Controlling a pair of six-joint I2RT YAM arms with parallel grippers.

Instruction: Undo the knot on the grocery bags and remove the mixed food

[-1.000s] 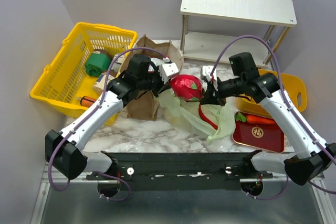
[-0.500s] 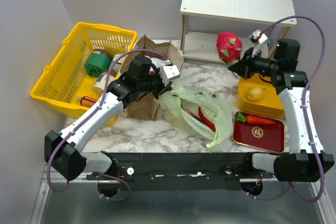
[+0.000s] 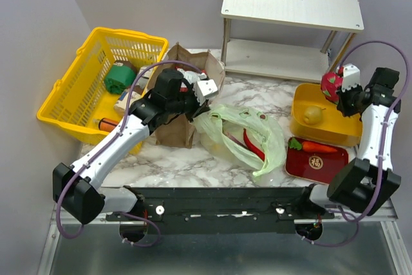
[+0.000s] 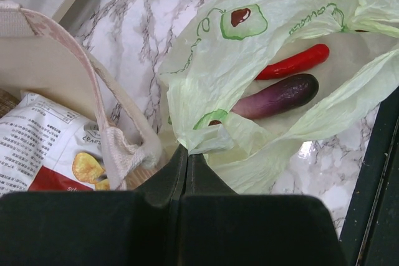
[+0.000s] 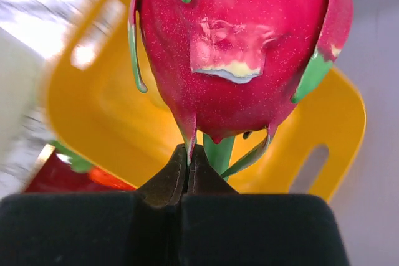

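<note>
A: First entry?
B: One dragon fruit [image 5: 237, 48], pink-red with green-tipped scales, filling twelve o'clock. The right hand [image 5: 188, 154] at six pinches its lowest scale, fingers pressed together.
A: Behind it?
B: One yellow tub [image 5: 106, 110], handle slot at four. One red tray [image 5: 59, 179] at eight, blurred.

The marbled worktop [image 3: 180, 159] carries a pale green plastic bag [image 3: 270, 149] lying open; just left of it stands a brown paper bag [image 3: 175, 130], farther left a yellow mesh basket [image 3: 71, 88], behind it a wooden shelf [image 3: 290, 8], to its right a yellow tub [image 3: 318, 134] and a red tray [image 3: 296, 167]
</note>
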